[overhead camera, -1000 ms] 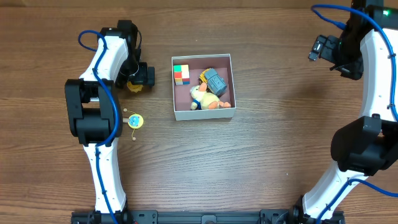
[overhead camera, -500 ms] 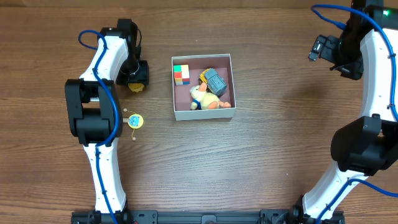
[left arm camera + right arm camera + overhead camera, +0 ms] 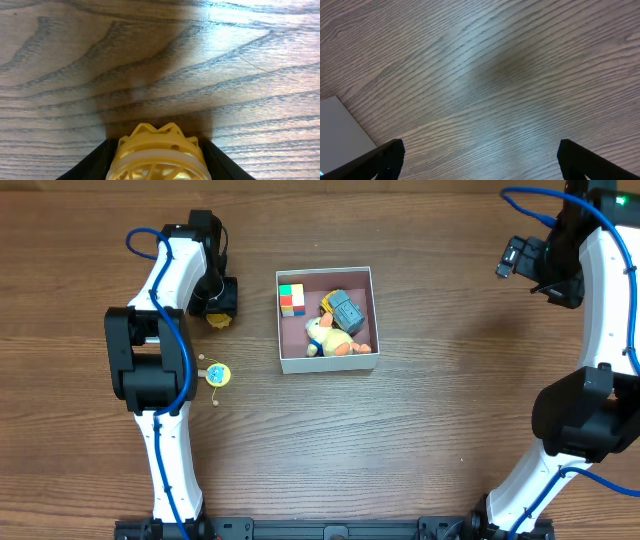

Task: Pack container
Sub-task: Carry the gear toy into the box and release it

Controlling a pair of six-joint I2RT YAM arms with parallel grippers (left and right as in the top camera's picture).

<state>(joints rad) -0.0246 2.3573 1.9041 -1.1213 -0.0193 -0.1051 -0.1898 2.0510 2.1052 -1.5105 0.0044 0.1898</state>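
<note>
The container (image 3: 326, 272), a square white-walled box with a mauve floor, sits at the table's middle. It holds a coloured cube (image 3: 291, 299), a grey block (image 3: 346, 311) and a pale duck-like toy (image 3: 324, 338). Left of it, my left gripper (image 3: 219, 304) is down at the table, shut on a yellow lattice toy (image 3: 218, 320). In the left wrist view the yellow toy (image 3: 157, 152) fills the gap of the left gripper (image 3: 157, 167), with both black fingers (image 3: 95, 165) against its sides. My right gripper (image 3: 480, 160) hangs open over bare wood at the far right (image 3: 515, 258).
A small round yellow and blue toy (image 3: 217, 375) lies on the wood below the left gripper, with tiny pale pegs beside it. A white flat corner (image 3: 340, 135) shows at the left edge of the right wrist view. The left arm's links run down the table's left side.
The left gripper's jaws have closed in on the yellow lattice toy, and its head has shifted slightly left. The right arm has not moved.
</note>
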